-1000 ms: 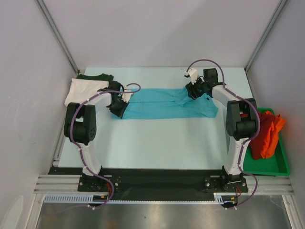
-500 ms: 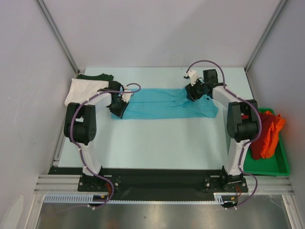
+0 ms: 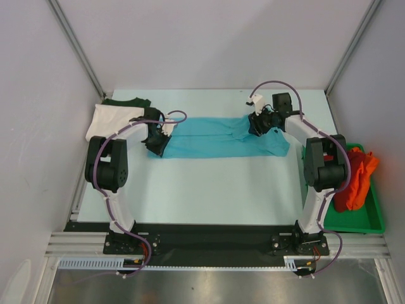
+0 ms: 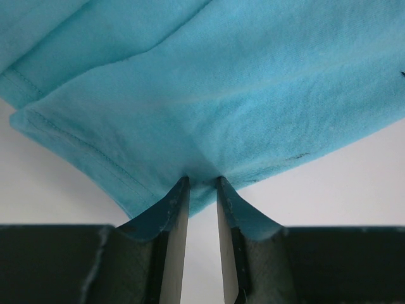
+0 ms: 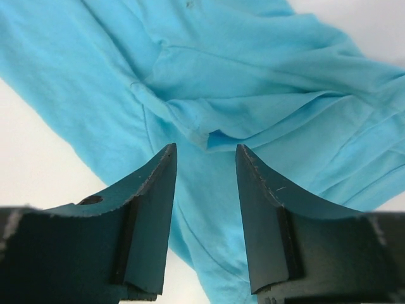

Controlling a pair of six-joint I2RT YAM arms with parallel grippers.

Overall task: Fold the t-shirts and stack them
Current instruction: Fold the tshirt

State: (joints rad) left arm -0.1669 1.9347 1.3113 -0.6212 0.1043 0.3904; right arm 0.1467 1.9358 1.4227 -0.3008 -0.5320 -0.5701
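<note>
Though top view hides it, left hand (image 4: 202, 180) stands slightly open at turquoise shirt (image 4: 240, 82); right hand (image 5: 205, 149) parted.

Flat turquoise t-shirt (image 3: 218, 140), folded lengthwise

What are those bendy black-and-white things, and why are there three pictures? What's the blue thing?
Those are two robot arms, bolted to the near edge of a table. The big picture looks down from a camera above and behind them. The other two come from small cameras on each wrist, so you see each arm's dark jaws up close. The blue thing is a turquoise t-shirt, stretched out between the arms. The left jaws stand slightly open at its edge. The right jaws stand open over a fold of it, not pinching. At the back left lie a white t-shirt and a dark green t-shirt. On the right, a green tray holds a red t-shirt and an orange t-shirt.
</note>
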